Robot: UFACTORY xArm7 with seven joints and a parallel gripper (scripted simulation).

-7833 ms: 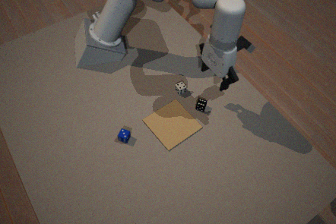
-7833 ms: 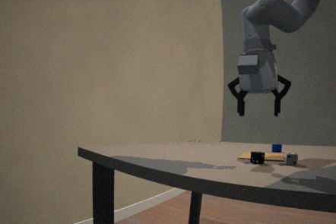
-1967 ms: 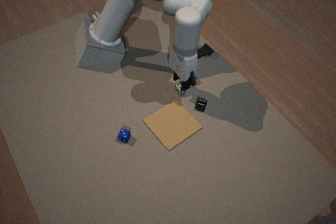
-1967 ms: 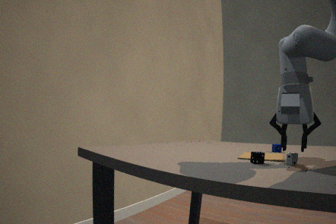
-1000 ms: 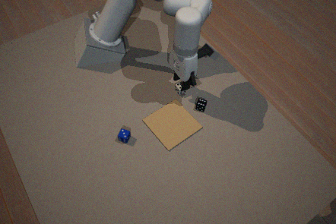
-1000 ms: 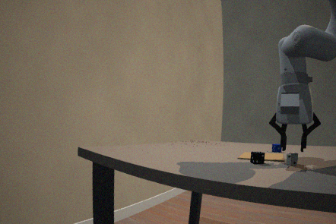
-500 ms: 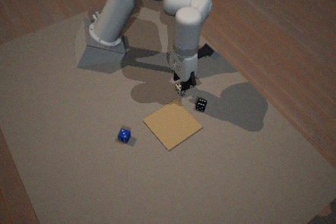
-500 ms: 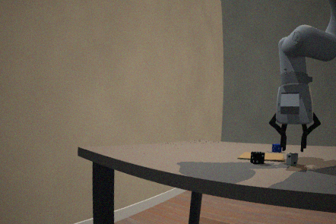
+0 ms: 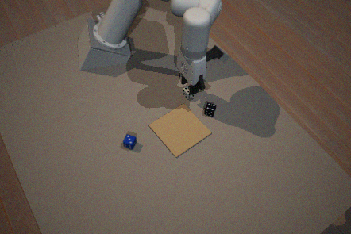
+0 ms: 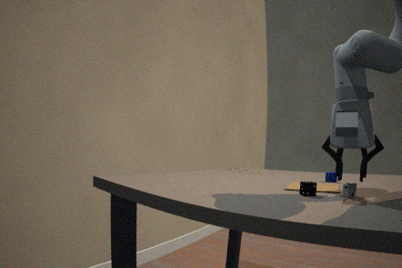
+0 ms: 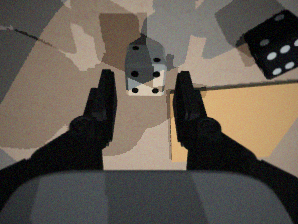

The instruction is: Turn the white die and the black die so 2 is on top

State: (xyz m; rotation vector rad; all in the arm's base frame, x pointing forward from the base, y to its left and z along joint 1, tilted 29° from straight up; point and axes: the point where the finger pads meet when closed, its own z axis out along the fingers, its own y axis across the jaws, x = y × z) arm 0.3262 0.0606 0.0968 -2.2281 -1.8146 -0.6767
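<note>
My gripper (image 9: 193, 90) (image 10: 350, 179) (image 11: 145, 86) is open and empty, pointing down with its fingertips above the table near the white die. The white die (image 9: 186, 91) (image 10: 349, 190) (image 11: 145, 77) sits on the table just off the mat's corner; its upper face appears to show 4, with 2 on a side. The black die (image 9: 210, 109) (image 10: 307, 189) (image 11: 280, 52) lies on the table beside the mat, 6 apparently on top and 2 on a side. The yellow mat (image 9: 180, 131) (image 10: 293, 187) (image 11: 240, 117) lies flat with nothing on it.
The blue die (image 9: 129, 141) (image 10: 330, 176) stands on the table on the other side of the mat from the black die; its pips are too small to read surely. The arm's base stands at the back left in the top view. Strong shadows cross the table around the white die.
</note>
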